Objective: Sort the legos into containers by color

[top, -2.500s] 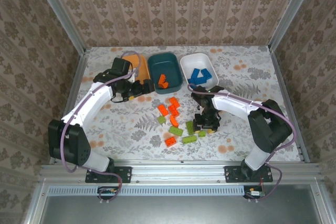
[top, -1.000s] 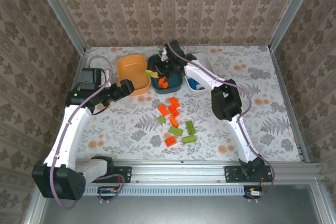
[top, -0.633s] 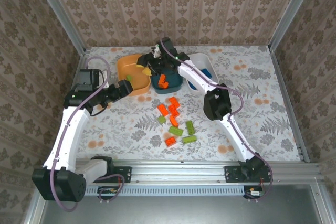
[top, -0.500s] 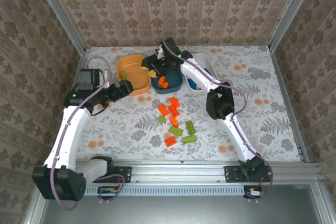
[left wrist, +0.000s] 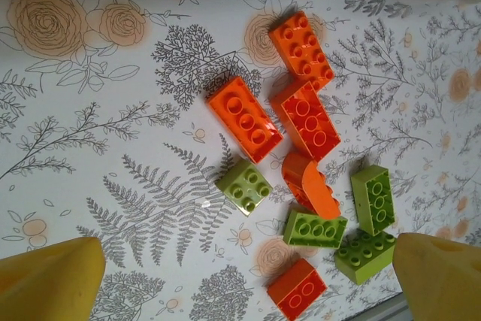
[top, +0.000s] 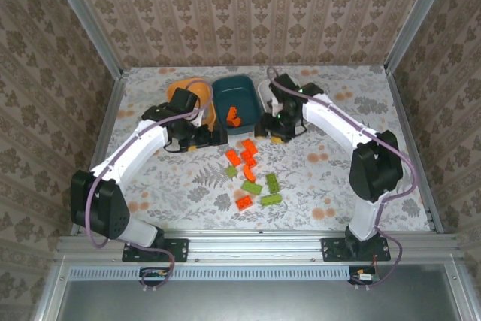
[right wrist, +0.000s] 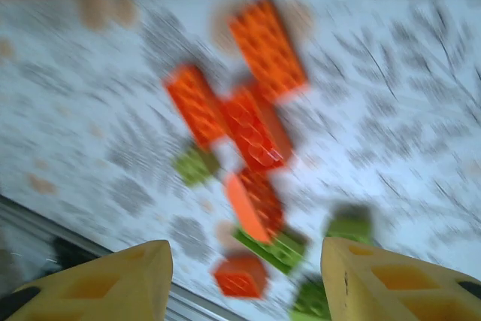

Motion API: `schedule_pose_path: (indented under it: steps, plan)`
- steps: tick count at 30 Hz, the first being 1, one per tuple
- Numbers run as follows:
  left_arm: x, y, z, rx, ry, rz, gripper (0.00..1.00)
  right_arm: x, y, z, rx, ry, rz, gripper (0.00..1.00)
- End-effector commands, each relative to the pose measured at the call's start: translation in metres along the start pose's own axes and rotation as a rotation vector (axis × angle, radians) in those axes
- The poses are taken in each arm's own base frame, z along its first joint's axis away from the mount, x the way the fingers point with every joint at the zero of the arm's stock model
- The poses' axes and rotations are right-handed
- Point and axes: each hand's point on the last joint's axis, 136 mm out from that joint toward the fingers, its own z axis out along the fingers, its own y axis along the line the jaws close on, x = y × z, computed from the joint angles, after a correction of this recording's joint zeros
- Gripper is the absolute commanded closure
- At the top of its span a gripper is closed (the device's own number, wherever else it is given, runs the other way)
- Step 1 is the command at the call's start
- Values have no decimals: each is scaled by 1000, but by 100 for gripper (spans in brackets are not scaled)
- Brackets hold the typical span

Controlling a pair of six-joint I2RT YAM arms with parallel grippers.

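Note:
Loose legos lie mid-table: several orange ones (top: pixel 245 153) and several lime green ones (top: pixel 271 183). The left wrist view shows them sharply, an orange brick (left wrist: pixel 244 118) beside a green one (left wrist: pixel 244 186). Two orange legos lie in the dark teal container (top: pixel 225 88). The orange container (top: pixel 174 92) is partly under my left arm. My right arm covers most of the white container (top: pixel 264 88). My left gripper (top: pixel 213 137) (left wrist: pixel 248 283) hangs open above the pile's left side. Held open and empty, my right gripper (top: pixel 279 131) (right wrist: pixel 244 283) hovers over the pile's far right; its view is blurred.
The three containers stand in a row at the back of the flowered table (top: pixel 353 171). Metal frame posts and papered walls close in both sides and the back. A rail (top: pixel 255 246) runs along the near edge.
My right gripper carried a green lego over the orange container, opened, then swung back right to the pile. My left arm swung from the far left in toward the containers' front.

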Motion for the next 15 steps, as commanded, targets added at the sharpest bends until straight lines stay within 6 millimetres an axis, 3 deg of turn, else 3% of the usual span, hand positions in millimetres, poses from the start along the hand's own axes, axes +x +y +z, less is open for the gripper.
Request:
schedule_pose_path:
  steps: [1, 7, 15]
  plan:
    - [-12, -10, -1, 45, -31, -22, 0, 49, -38, 16, 165, 121, -77, 44]
    - [-17, -15, 1, 67, -24, -28, 0, 68, -46, 43, 242, 164, -130, 43]
    - [-15, -14, -5, 62, -27, -26, 0, 74, -54, 65, 335, 195, -173, 42]
